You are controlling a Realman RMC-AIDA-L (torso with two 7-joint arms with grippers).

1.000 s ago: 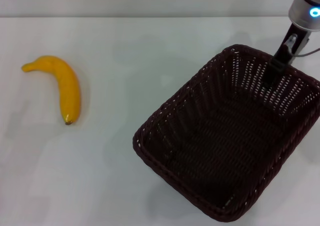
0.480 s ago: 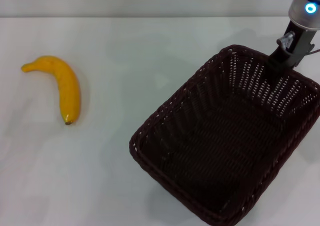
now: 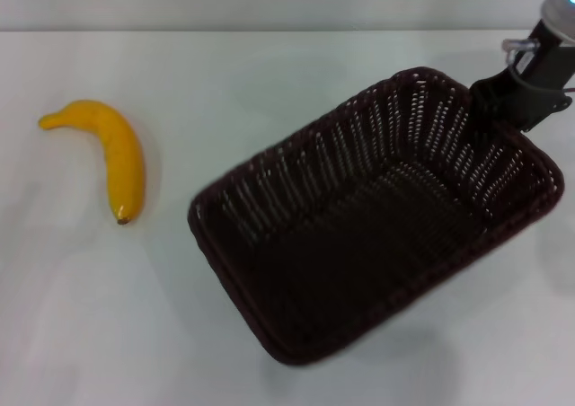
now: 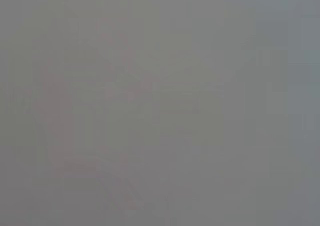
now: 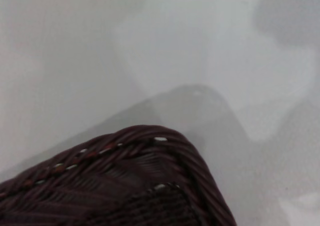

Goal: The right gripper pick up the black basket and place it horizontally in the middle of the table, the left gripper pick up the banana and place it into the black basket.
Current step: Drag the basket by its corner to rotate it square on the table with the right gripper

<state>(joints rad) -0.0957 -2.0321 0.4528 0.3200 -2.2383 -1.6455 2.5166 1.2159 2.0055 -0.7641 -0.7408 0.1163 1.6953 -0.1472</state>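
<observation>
Right gripper [image 3: 492, 96] is clamped on the far right rim of the black basket [image 3: 377, 226], right of centre on the table [image 3: 269, 74]; banana [image 3: 112, 154] lies well left.

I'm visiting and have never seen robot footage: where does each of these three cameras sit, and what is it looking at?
Head view: high on the robot, looking down at the table, banana, black basket; right gripper at the basket's far corner.
Left wrist view: only featureless grey; no body visible.
Right wrist view: close above the basket's corner; no fingers visible.
Shared: head and right wrist both show the basket.
</observation>
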